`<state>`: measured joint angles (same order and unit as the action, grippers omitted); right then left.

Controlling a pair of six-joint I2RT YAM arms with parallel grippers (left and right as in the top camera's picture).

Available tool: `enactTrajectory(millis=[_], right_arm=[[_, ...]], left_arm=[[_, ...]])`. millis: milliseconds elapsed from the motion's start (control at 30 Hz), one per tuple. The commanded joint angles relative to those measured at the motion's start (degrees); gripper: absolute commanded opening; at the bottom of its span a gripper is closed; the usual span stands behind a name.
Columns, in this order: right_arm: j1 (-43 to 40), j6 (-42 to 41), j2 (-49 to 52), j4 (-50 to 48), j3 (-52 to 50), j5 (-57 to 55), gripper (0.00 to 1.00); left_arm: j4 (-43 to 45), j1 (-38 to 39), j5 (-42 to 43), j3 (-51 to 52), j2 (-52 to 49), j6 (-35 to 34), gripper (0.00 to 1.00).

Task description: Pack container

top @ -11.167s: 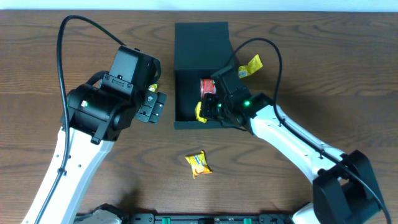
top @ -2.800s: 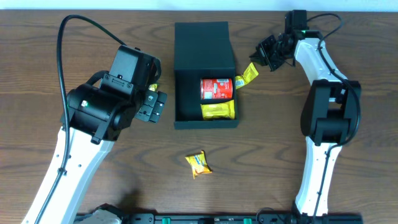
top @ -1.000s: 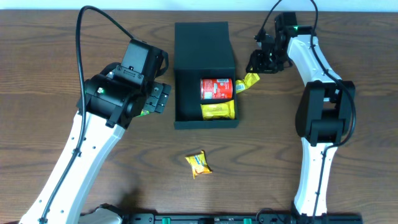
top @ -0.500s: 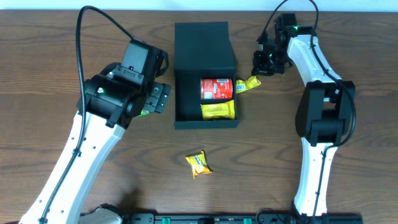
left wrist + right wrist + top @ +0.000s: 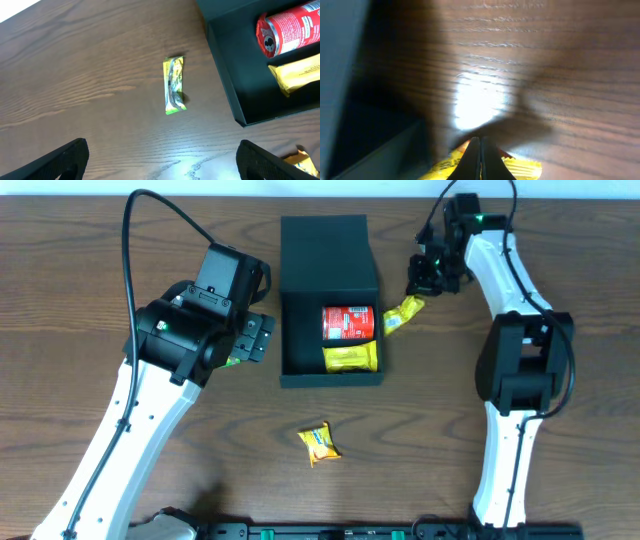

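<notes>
Right tool (image 5: 480, 159) is clenched on one end of a yellow packet (image 5: 403, 314), which hangs off the fingertips just outside the container's 3 o'clock wall. Its wrist view shows the two fingers pressed together with the wrapper pinched between them. Left tool (image 5: 161, 155) is released, jaws wide, hovering over a green packet (image 5: 174, 85) that lies flat on the counter (image 5: 150, 480) near the container's 9 o'clock side.

The container (image 5: 325, 245) sits at the counter's centre toward 12 o'clock, its flap lid folded back at 12 o'clock and its tray open at 6 o'clock. The step in hand looks like carrying this packet into the tray. The next move probably calls for shifting it toward 9 o'clock, over the wall, and letting go above the free space.

Counted: one container, one red can (image 5: 347, 322) and a second yellow packet (image 5: 350, 358) inside it, a third yellow packet (image 5: 319, 443) loose at its 6 o'clock, one green packet, two tools.
</notes>
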<state>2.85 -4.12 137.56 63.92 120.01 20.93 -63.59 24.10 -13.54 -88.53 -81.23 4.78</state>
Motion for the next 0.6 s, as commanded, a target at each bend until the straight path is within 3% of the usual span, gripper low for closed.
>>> enactTrajectory(millis=[0,300,567], right_arm=[[0.2,-0.6,-6.0,1.2,3.1,-0.2,0.02],[1.1,-5.4,-15.7,10.5,3.1,-0.1,0.02],[10.5,-12.9,-19.7,14.5,3.1,-1.1,0.02]], left_arm=[[-0.5,-0.1,-0.6,0.4,-0.4,-0.1,0.95],[-1.3,-0.1,-0.6,-1.4,-0.3,-0.1,0.95],[-2.3,-0.1,-2.2,-5.2,3.8,0.0,0.95]])
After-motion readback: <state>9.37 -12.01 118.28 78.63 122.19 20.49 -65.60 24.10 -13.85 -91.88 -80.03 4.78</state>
